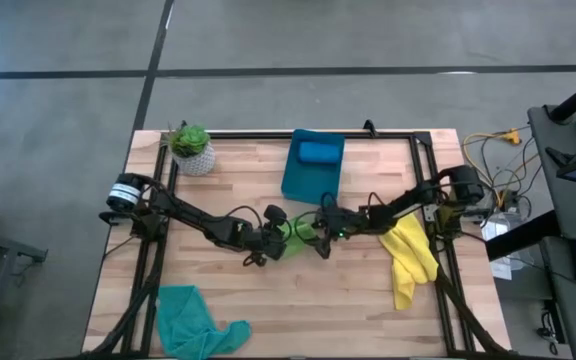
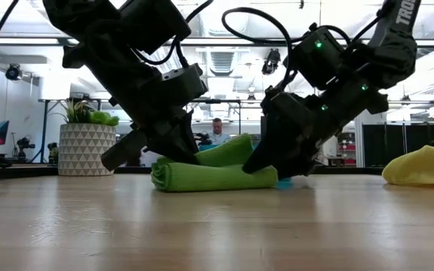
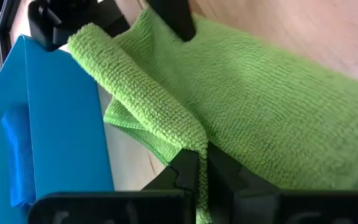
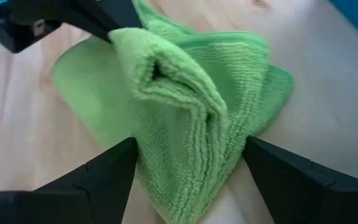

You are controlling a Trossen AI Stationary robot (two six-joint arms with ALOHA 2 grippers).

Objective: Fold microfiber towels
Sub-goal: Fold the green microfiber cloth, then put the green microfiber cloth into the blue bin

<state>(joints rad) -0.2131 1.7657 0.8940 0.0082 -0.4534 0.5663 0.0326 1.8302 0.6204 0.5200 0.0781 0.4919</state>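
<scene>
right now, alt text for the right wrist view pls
A crumpled lime green towel lies on the wooden table, framed by the open right end effector, while the left end effector pinches its raised fold.

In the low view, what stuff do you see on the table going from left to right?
Potted plant → left gripper → lime green towel → right gripper → yellow towel.

lime green towel (image 1: pixel 296 232) bunched mid-table | blue towel (image 1: pixel 318 153) in bin | yellow towel (image 1: pixel 409 256) | teal towel (image 1: pixel 194 322)
</scene>
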